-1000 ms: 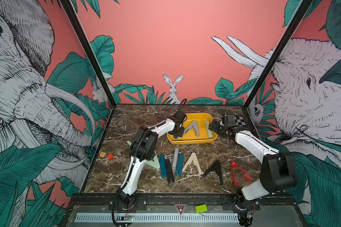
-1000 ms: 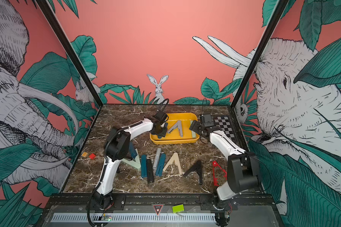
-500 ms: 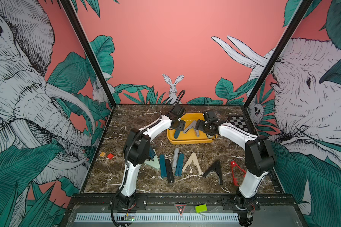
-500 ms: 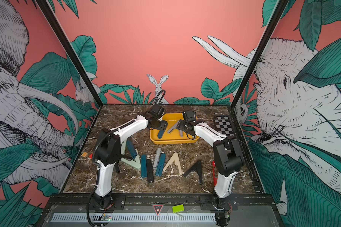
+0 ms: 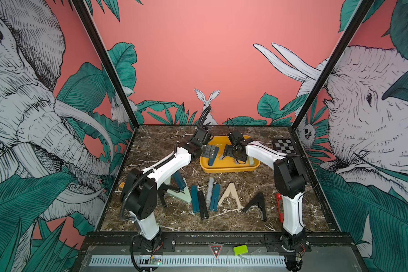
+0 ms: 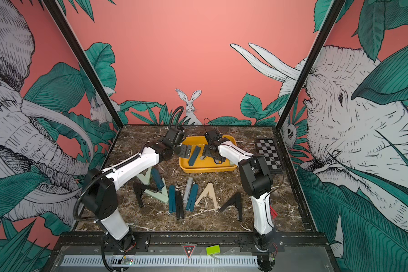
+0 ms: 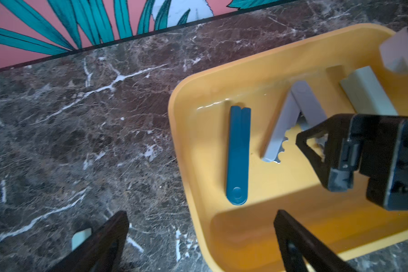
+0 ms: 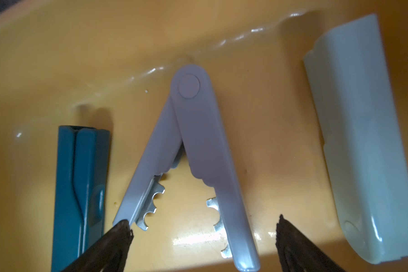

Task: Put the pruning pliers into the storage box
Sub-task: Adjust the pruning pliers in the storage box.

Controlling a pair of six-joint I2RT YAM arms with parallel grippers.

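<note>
The left gripper (image 7: 201, 213) hung spread and empty over the left rim of the storage box (image 5: 229, 170). The right gripper (image 8: 203, 223) was spread above a grey pair (image 8: 198, 141) inside. The unboxed pruning pliers (image 5: 215, 197) lay nearer, mostly pointing near-to-far, the middle ones closest to the left gripper.

The left gripper (image 7: 198, 237) has its two dark fingers (image 7: 108, 237) spread wide with nothing between them, one over the brown marble worktop (image 7: 80, 141) and one over the yellow storage box (image 7: 174, 122). In the box, folded dark teal pliers (image 7: 238, 155) lie flat, hinge end toward the fingers. Just beside them lie grey pliers (image 7: 280, 127), opened in a V with toothed metal edges. Pale mint pliers (image 7: 368, 96) lie beyond. The black right gripper (image 7: 320, 155) hangs over the grey pair's open ends.
</note>
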